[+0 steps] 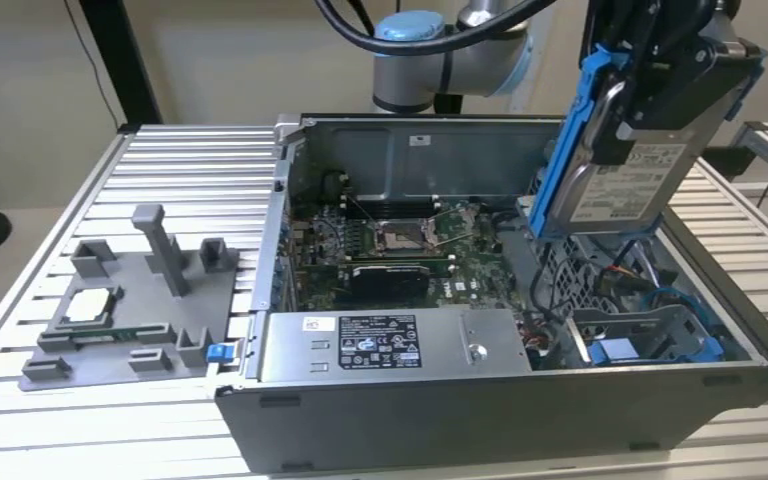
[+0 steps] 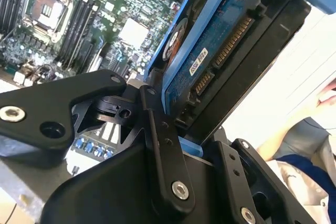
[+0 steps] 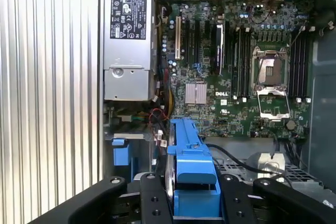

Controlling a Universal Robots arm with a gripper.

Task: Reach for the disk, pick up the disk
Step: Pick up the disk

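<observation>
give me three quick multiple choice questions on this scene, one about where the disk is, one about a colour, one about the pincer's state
1. Where is the disk?
A. lying on the grey fixture plate
B. held in the air above the open computer case
C. seated in the drive bay

2. What colour are the rails along the disk's edges?
A. red
B. blue
C. yellow

3. What is the pincer doing?
A. clamped on the disk
B. open over the processor socket
C. gripping a cable

Answers:
1 B: in the exterior view the disk hangs tilted above the case, clear of its bays.
2 B: blue rails show in the exterior view and in both wrist views.
3 A: in the second wrist view the black fingers press against the disk on both sides.
</observation>
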